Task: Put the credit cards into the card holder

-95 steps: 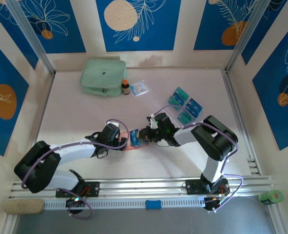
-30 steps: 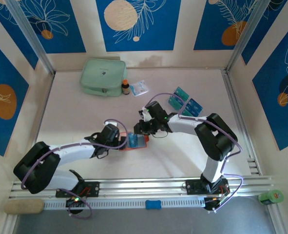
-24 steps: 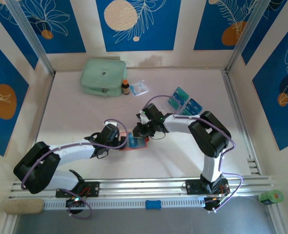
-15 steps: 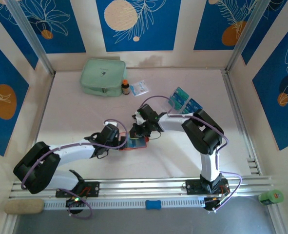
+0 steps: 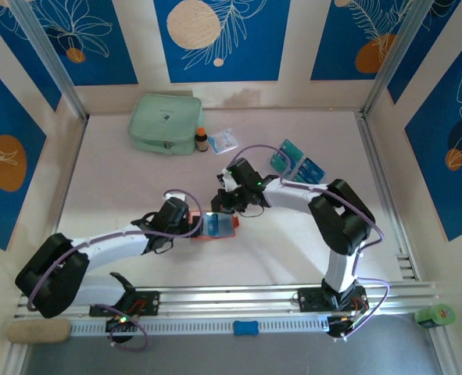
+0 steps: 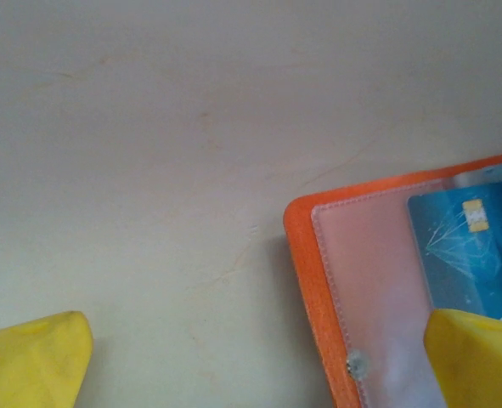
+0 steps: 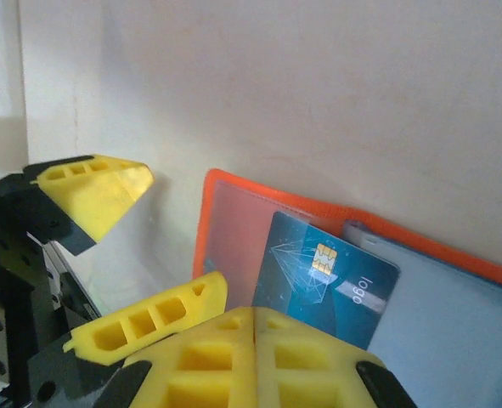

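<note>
Pale table (image 5: 137,187), walled by blue leaf-print panels.

Item: card holder (image 5: 212,238), orange and oblong, lying open and flat near the table's middle, just ahead of both arms. Its clear inner pockets face up, and a small snap stud (image 6: 357,365) sits at the edge. A blue card (image 7: 323,276) with a gold chip lies partly tucked into one pocket. The loose credit cards (image 5: 297,162), teal-green and blue, are clustered to the far right, well apart from the holder.

Surrounds: mint-green pouch (image 5: 162,123), brown bottle (image 5: 202,140) and white-and-blue packet (image 5: 223,141) along the far edge.

Left gripper (image 6: 251,374): jaws spread wide, grasping nothing, straddling the holder's corner with one fingertip (image 6: 476,357) over the clear pocket.

Right gripper (image 7: 251,357): clenched, nothing between the fingers, at the card's near edge; contact cannot be told.
</note>
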You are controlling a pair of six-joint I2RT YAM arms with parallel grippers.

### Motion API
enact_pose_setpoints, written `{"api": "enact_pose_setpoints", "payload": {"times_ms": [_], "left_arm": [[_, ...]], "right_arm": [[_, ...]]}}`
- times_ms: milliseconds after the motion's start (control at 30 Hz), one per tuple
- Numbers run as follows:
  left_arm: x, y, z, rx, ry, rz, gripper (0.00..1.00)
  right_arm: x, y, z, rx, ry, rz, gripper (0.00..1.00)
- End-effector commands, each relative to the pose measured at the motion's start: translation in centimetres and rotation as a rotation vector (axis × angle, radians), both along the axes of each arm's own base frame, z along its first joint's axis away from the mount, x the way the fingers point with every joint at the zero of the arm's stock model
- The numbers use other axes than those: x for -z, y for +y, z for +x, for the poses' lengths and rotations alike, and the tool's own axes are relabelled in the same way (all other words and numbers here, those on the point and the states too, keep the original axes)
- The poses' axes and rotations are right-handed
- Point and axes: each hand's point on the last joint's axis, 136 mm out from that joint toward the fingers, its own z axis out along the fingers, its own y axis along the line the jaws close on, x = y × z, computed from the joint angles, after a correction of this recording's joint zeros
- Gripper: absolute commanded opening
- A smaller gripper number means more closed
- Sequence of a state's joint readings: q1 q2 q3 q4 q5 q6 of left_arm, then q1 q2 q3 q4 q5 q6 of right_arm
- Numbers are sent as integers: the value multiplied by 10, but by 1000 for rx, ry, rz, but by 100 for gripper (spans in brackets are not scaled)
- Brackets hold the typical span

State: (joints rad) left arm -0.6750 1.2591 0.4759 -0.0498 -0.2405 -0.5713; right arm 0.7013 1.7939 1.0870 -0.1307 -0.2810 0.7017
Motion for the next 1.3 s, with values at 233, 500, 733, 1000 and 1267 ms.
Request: {"api": "enact_pose_setpoints", "payload": {"times_ms": [233, 500, 733, 1000, 1267], "left_arm": [[3, 27, -8, -127, 50, 5, 100], [22, 35, -17, -146, 94, 29, 100], [31, 37, -18, -147, 108, 49, 100], [37, 33, -15, -128, 113, 52, 100], [38, 33, -16, -115, 112, 57, 100]], "right_arm": [[23, -13, -21, -35, 24, -123, 2], [35, -2, -23, -81, 17, -173, 0], [48, 2, -22, -106, 25, -215, 0], [61, 15, -29, -146, 47, -238, 0], [61, 37, -35, -167, 80, -202, 0]]}}
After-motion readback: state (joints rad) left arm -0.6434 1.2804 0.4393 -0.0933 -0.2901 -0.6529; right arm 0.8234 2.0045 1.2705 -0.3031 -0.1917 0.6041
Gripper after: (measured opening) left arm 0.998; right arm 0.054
